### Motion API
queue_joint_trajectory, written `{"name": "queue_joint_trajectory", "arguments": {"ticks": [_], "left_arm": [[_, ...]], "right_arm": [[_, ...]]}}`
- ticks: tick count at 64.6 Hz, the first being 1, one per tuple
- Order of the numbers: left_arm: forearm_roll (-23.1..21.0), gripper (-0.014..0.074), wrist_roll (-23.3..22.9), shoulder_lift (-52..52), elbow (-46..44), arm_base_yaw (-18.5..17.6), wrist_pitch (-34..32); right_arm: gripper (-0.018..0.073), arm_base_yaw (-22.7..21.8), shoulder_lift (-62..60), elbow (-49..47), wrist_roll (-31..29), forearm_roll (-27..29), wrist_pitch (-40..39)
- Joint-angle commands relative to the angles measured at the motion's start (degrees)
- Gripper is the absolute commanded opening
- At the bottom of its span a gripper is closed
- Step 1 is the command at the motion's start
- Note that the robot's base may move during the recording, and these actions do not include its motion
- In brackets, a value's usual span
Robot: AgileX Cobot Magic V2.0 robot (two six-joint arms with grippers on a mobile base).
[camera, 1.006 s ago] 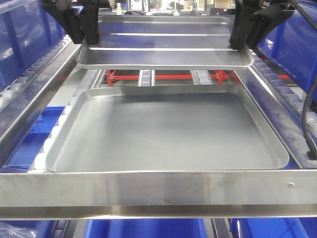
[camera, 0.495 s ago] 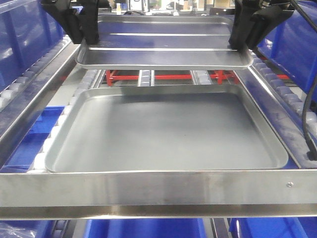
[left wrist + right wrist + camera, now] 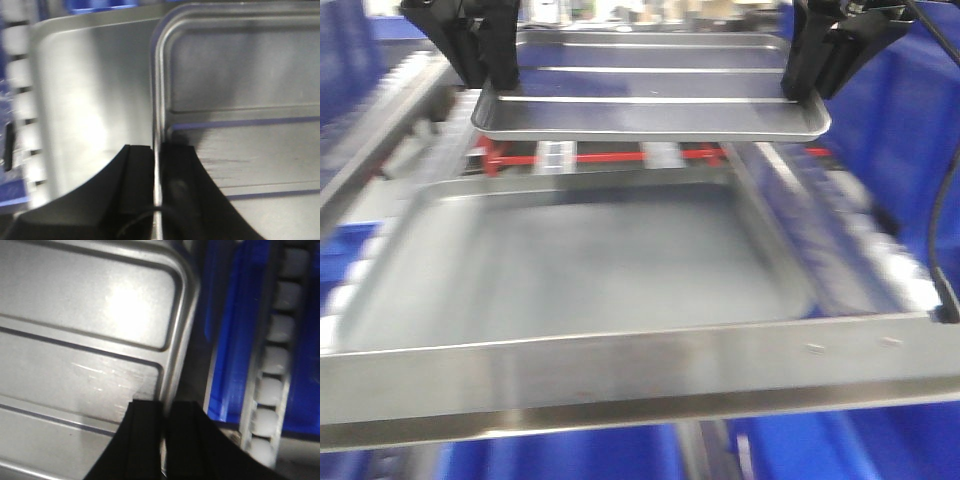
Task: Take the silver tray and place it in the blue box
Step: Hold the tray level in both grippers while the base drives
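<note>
Silver and shiny, the silver tray is a flat, shallow pan with round corners, a rolled edge and two raised lines along its floor. It hangs level in the air at 12 o'clock in the front view, over the far end of a bigger, dull grey tray with a plain floor. The left gripper pinches the silver tray's left edge between two black fingers. The right gripper pinches the right edge the same way. The grey tray lies on a rack with white rollers, red bars and a steel bar at 6 o'clock. Blue bins sit at 3 and 9 o'clock, too blurry to tell apart.
</note>
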Motion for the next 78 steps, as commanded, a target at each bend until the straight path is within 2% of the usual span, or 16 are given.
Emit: {"name": "queue_joint_trajectory", "arguments": {"ticks": [1, 78], "left_arm": [[-0.1, 0.001, -0.5, -2.9, -2.2, -0.8, -3.6], [-0.1, 0.001, -0.5, -2.9, -2.2, -0.8, -3.6]], "right_arm": [[0.0057, 0.4, -2.8, -2.2, -1.0, 1.1, -2.4], [0.0057, 0.4, -2.8, -2.2, -1.0, 1.1, -2.4]]}}
